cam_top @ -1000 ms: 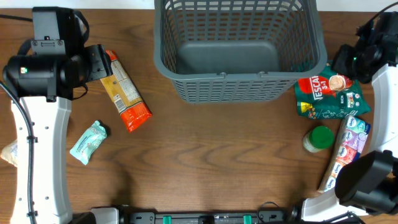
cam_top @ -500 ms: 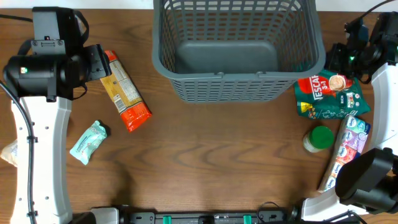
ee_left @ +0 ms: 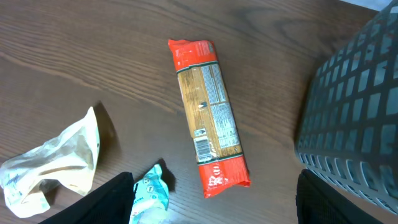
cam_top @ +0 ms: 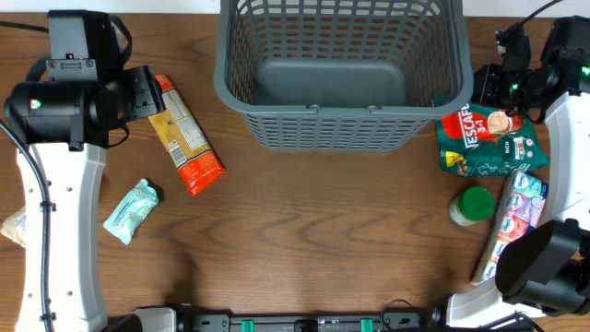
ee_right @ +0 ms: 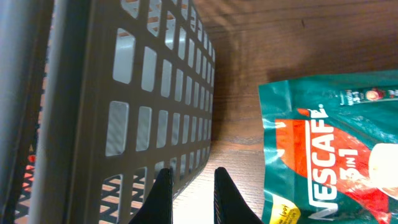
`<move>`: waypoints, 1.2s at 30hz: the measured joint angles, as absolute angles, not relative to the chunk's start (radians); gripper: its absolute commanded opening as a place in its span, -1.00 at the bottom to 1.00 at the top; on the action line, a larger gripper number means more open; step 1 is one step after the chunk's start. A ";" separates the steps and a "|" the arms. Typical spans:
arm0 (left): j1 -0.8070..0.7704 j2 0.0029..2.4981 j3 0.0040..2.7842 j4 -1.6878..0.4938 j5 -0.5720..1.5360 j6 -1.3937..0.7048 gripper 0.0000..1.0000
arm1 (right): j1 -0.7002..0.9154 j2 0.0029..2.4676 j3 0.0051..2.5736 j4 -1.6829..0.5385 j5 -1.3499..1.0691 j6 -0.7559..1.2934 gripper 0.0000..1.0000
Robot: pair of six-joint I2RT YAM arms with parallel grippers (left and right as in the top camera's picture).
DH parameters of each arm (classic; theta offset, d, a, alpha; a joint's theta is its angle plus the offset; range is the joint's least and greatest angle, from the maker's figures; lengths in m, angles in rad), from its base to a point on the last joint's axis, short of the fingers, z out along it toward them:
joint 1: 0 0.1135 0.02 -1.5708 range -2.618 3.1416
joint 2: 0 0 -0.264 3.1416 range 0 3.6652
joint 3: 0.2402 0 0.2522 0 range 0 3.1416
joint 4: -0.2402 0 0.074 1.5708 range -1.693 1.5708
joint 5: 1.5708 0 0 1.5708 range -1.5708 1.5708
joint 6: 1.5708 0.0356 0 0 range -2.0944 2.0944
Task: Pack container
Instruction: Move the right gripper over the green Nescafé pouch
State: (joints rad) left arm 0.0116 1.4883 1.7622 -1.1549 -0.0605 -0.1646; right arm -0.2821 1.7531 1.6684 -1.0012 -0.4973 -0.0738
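The dark grey slotted basket (cam_top: 332, 112) stands at the table's back centre, with nothing in it. It also shows in the left wrist view (ee_left: 348, 124) and the right wrist view (ee_right: 124, 93). My right gripper (cam_top: 479, 88) is by its right wall. In the right wrist view its fingers (ee_right: 191, 186) are nearly together with nothing between them, and the left finger is against the wall's foot. My left gripper (cam_top: 147, 92) is wide open (ee_left: 211, 205) above an orange pasta packet (cam_top: 184, 134) (ee_left: 208, 115).
A Nescafé pouch (cam_top: 489, 138) (ee_right: 329, 155) lies right of the basket. A green-lidded jar (cam_top: 472, 205) and a long pastel packet (cam_top: 516, 221) lie below it. A teal packet (cam_top: 131, 210) (ee_left: 151, 196) and a crumpled beige bag (cam_top: 11, 229) (ee_left: 56, 162) lie at left.
The basket has slid left and a little toward the back. My right gripper has moved left with it, against its right wall. The left arm has not moved.
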 measured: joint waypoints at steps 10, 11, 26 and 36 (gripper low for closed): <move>0.012 1.488 1.762 -1.155 -0.060 -0.165 0.38 | -0.268 1.753 1.668 -1.001 -0.509 -0.087 -0.85; 0.012 1.488 1.762 -1.155 -0.060 -0.165 0.38 | -0.265 1.753 1.668 -1.001 -0.509 -0.089 -0.85; 0.012 1.488 1.762 -1.163 -0.060 -0.165 0.38 | -0.221 1.753 1.668 -0.986 -0.524 -0.102 -0.85; 0.012 1.488 1.762 -1.163 -0.060 -0.165 0.38 | -0.219 1.753 1.668 -0.982 -0.524 -0.112 -0.85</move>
State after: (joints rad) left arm 0.0116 1.4883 1.7622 -1.1625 -0.0605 -0.1646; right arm -0.2192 1.7531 1.6684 -0.9821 -0.5243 -0.1120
